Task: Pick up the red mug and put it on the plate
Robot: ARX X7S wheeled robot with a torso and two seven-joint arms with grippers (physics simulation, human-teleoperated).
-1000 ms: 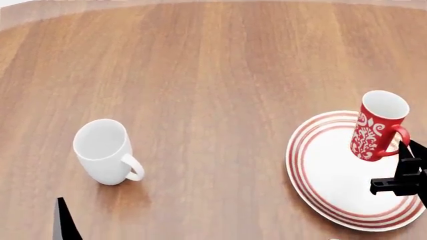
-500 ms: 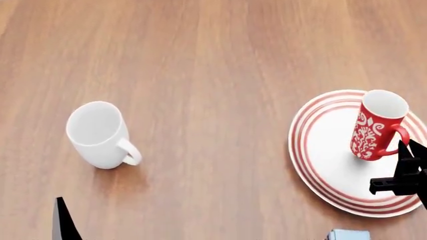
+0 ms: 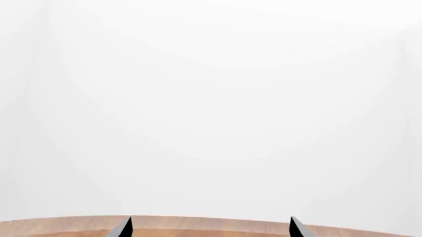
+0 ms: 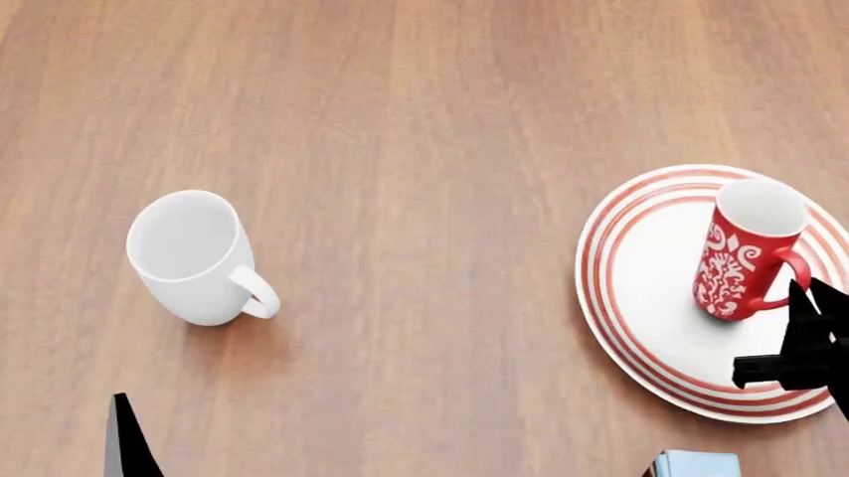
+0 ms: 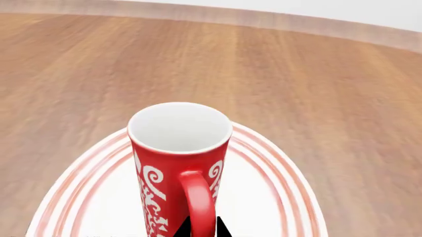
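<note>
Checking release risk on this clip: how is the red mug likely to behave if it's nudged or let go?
The red mug is tall and narrow, so it probably tips easily. The right gripper pinches only its handle, so it may swing. It looks glazed, likely stiff, slippery and chip-prone against the plate.

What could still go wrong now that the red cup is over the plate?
1. The red mug looks tilted, and the right gripper seems to grip only its handle; released like this, it might tip over on the plate.
2. The mug sits near the plate's middle, but a topple could roll it off onto the table.
3. Pulling back, the fingers could snag the handle and drag the mug along.
</note>
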